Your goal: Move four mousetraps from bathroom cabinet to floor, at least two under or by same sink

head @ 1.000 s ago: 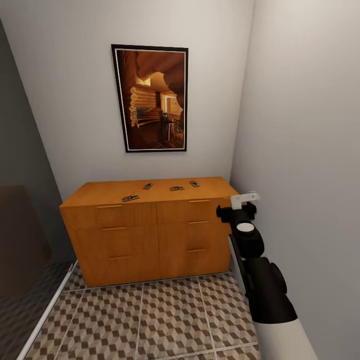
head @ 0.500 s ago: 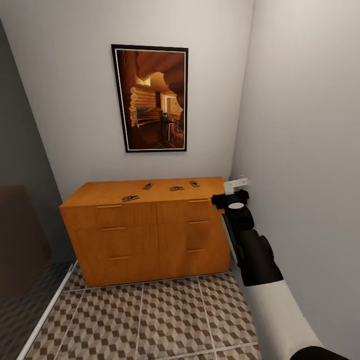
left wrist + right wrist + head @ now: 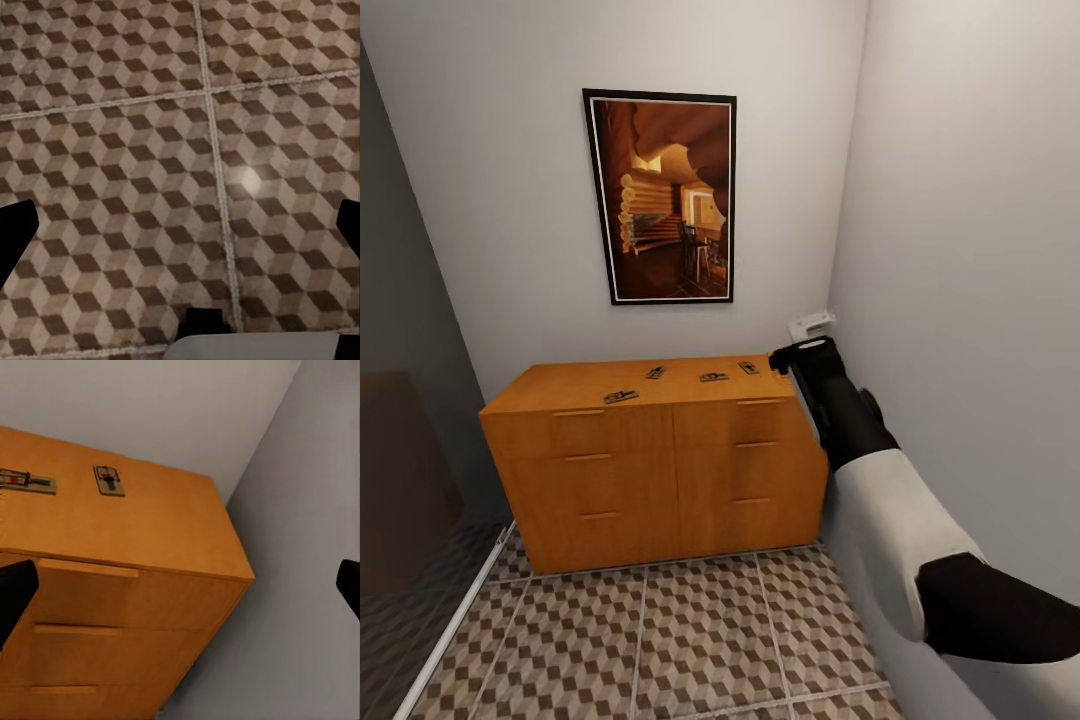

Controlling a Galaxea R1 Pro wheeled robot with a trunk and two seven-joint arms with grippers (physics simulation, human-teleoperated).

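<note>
While right hand (image 3: 807, 337) hangs with fingers apart, mousetraps (image 3: 712, 377) lie nearby on cabinet (image 3: 660, 460), just leftward.

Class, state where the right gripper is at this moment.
In the head view, the right gripper is raised beside the right-hand wall, just above the cabinet's right end, nearest the rightmost mousetrap.

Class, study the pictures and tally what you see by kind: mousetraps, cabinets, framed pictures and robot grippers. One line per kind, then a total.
mousetraps: 4, all on the cabinet top
cabinet: 1
framed picture: 1
grippers: 2, right gripper and left gripper
Total: 8
</note>
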